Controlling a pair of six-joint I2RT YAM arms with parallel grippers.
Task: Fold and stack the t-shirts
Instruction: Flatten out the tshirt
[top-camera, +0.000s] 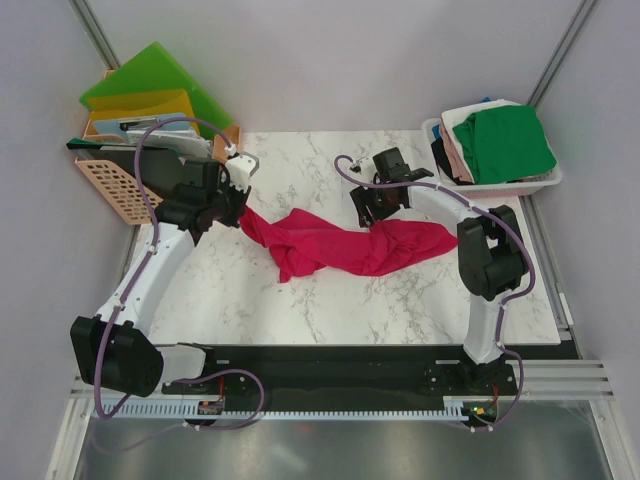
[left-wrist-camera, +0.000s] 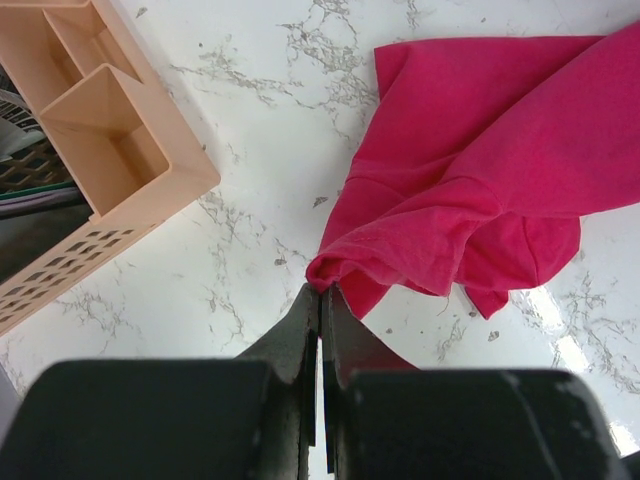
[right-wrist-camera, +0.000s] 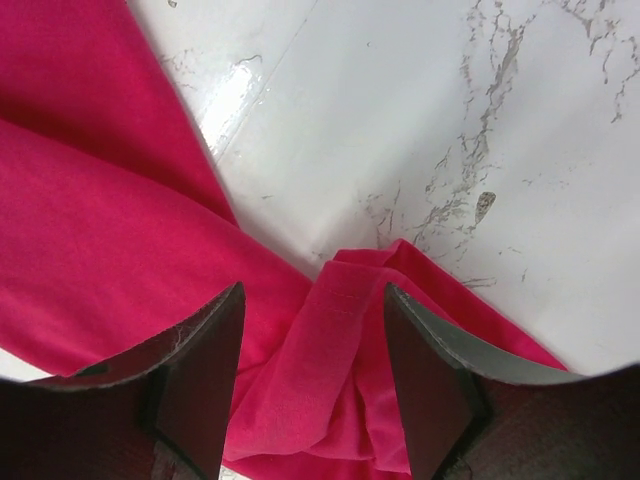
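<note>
The left arm (top-camera: 150, 275) and the right arm (top-camera: 440, 203) are both built of smooth white link tubes joined by bulky matte-black joint housings. A greyish-purple cable (top-camera: 185, 121) loops loosely along each one up from the black base plate (top-camera: 330, 365). The left tool (left-wrist-camera: 320, 292) has two thin, dark, flat-faced fingers tapering out of a broad black block, while the right tool (right-wrist-camera: 315, 300) shows thick black fingers (right-wrist-camera: 205, 370) with pale grey, scuffed, bevelled edges. Small red and black wires (top-camera: 208, 404) sit at the foot of each arm beside a white slotted rail (top-camera: 330, 408).
</note>
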